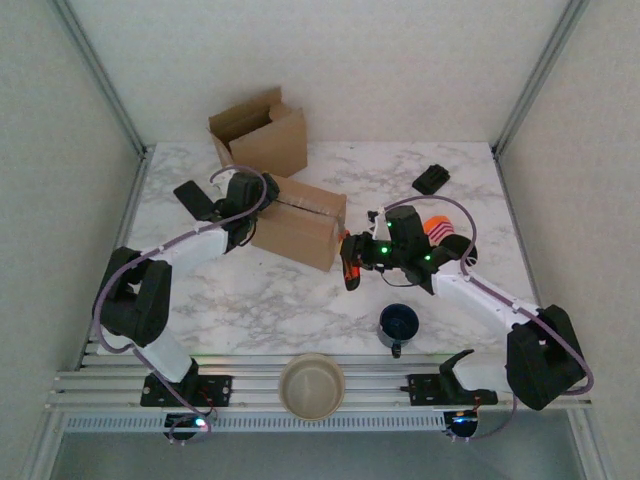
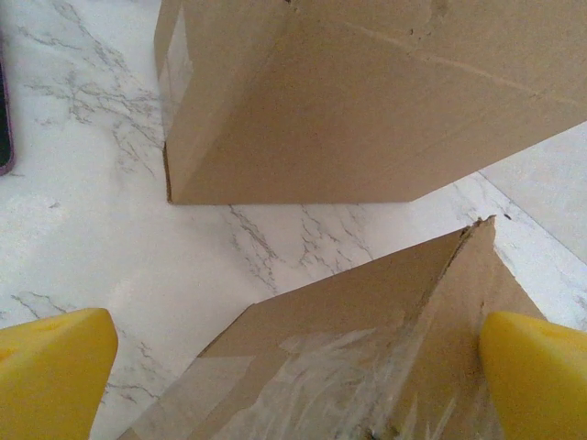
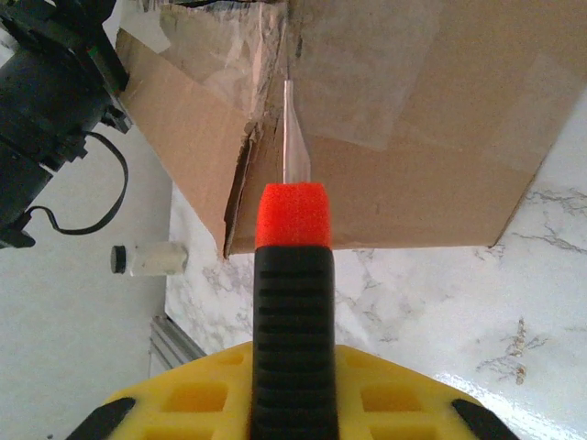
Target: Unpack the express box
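Observation:
The express box (image 1: pixel 300 222) is a brown carton sealed with clear tape, lying mid-table. My left gripper (image 1: pixel 243 205) stands open over its left end. In the left wrist view the yellow fingertips (image 2: pixel 50 367) are wide apart, with the box's taped corner (image 2: pixel 367 367) below and between them. My right gripper (image 1: pixel 375 250) is shut on a box cutter (image 1: pixel 350 268) with a black handle and orange collar. In the right wrist view the cutter (image 3: pixel 293 302) points at the box (image 3: pixel 431 119), its clear blade (image 3: pixel 295 137) at the torn taped seam.
An open empty carton (image 1: pixel 262 135) stands behind the express box. A dark blue mug (image 1: pixel 398 324) and a beige bowl (image 1: pixel 311 385) sit near the front edge. A black object (image 1: pixel 431 179) lies back right, an orange striped item (image 1: pixel 437 228) beside the right arm.

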Controlling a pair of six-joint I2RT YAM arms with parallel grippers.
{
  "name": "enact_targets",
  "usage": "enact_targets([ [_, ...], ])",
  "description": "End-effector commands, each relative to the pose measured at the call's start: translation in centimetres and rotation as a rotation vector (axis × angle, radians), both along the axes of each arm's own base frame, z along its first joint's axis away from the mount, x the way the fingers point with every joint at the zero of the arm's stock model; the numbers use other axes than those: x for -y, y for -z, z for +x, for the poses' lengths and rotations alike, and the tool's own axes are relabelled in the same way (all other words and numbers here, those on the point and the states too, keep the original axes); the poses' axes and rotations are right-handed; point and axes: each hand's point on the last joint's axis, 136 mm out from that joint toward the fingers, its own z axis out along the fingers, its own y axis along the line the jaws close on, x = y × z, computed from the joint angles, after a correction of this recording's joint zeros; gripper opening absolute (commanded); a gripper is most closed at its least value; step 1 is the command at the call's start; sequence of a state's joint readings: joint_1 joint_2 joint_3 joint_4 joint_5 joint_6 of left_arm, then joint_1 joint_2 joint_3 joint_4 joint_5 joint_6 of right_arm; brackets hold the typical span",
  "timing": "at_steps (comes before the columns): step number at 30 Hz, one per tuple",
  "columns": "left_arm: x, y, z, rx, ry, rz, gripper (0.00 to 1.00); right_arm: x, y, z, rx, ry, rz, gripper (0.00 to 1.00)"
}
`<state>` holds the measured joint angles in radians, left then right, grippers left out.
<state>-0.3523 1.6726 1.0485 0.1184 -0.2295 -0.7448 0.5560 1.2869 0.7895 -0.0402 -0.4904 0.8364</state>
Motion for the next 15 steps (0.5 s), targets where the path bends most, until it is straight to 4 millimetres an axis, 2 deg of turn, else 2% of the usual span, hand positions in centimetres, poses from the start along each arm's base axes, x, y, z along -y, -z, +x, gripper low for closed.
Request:
enact_targets([
  [1, -2.2, 9.7, -5.5, -0.365, 0.012, 0.175, 1.00, -0.2, -0.9, 0.9, 0.007, 0.026, 0.023, 0.00],
  [8, -2.2, 9.8, -5.4, -0.367, 0.011, 0.177, 1.00, 0.0, 0.0, -0.2, -0.057, 0.030, 0.020, 0.00],
  [15, -2.1, 10.1, -5.3, -0.373, 0.011, 0.175, 1.00, -0.8, 0.5, -2.4, -0.132, -0.021, 0.055, 0.00],
])
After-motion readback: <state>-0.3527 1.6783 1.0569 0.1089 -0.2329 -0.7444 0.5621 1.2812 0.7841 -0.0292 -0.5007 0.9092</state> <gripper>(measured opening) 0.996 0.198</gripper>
